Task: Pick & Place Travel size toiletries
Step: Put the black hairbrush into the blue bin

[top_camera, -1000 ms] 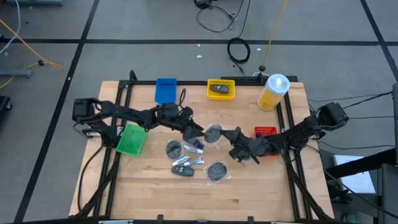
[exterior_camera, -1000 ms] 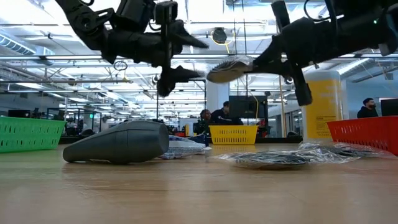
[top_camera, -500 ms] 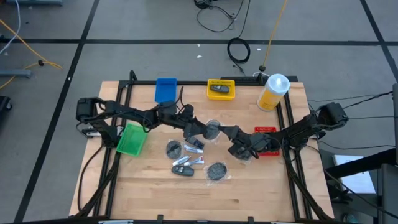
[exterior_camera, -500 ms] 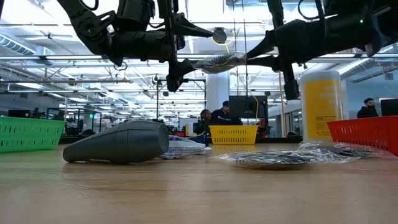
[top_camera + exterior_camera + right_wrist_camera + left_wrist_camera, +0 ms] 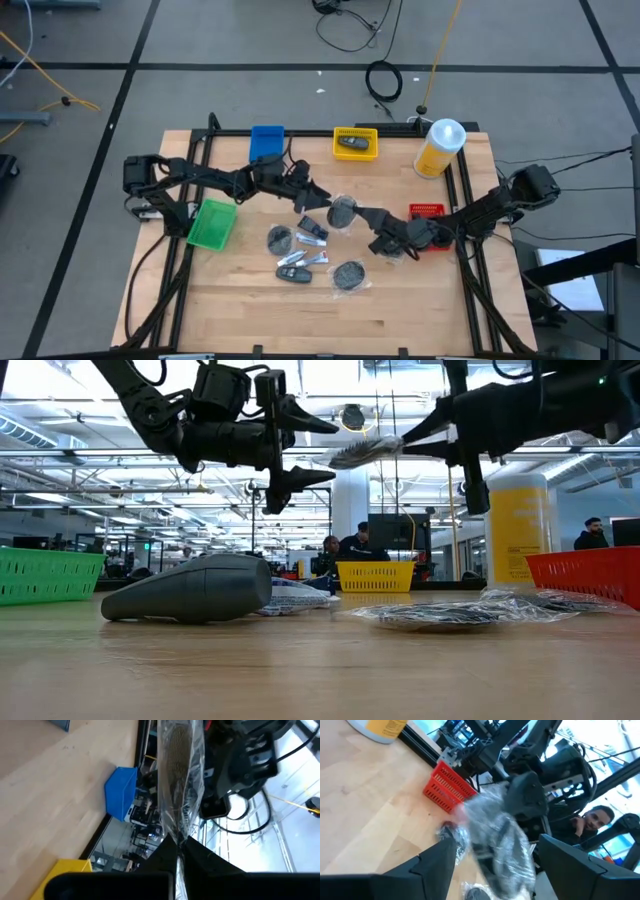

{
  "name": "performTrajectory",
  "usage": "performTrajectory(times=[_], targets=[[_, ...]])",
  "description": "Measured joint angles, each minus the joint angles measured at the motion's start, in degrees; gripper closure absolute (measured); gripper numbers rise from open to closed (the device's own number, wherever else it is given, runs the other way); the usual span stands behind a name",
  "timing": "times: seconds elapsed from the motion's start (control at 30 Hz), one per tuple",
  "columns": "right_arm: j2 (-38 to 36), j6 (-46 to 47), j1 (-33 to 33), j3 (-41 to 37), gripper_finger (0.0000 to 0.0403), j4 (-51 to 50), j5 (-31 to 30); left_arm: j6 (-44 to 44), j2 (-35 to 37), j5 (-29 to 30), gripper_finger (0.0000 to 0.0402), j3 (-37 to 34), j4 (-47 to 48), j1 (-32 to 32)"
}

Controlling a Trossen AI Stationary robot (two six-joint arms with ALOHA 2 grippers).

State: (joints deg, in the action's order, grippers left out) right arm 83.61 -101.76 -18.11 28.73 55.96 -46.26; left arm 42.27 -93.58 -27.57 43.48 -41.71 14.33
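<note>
The wrapped disc (image 5: 343,211) hangs in the air above the middle of the table (image 5: 420,310), between the two arms, and it looks very light: a thin grey round piece inside loose clear film that crinkles and bends easily. The film is probably slippery and it gives no firm edge, so I judge the best hold is on the disc's rim through the film, not on the loose film alone. In the low view the disc (image 5: 362,452) is seen edge-on, almost flat but tilted a little, its face turned up and down and its width running across from one arm to the other. The right gripper (image 5: 372,219) is closed on the film at one edge. The left gripper (image 5: 322,200) stands just beside the opposite edge with its fingers spread apart and holds nothing. Other toiletries (image 5: 300,255) lie below on the wood.
</note>
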Motion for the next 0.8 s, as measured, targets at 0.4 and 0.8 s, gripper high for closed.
performTrajectory(times=[0.4,0.8], targets=[[0.0,-1.3,4.9,0.0,0.0399,2.4,7.3,-1.3,0.0,5.4,0.0111,0.0,0.1,-2.4],[0.0,-2.1,3.7,0.0,0.0399,3.0,5.2,-2.3,0.0,1.7,0.0098,0.1,0.6,-0.3]])
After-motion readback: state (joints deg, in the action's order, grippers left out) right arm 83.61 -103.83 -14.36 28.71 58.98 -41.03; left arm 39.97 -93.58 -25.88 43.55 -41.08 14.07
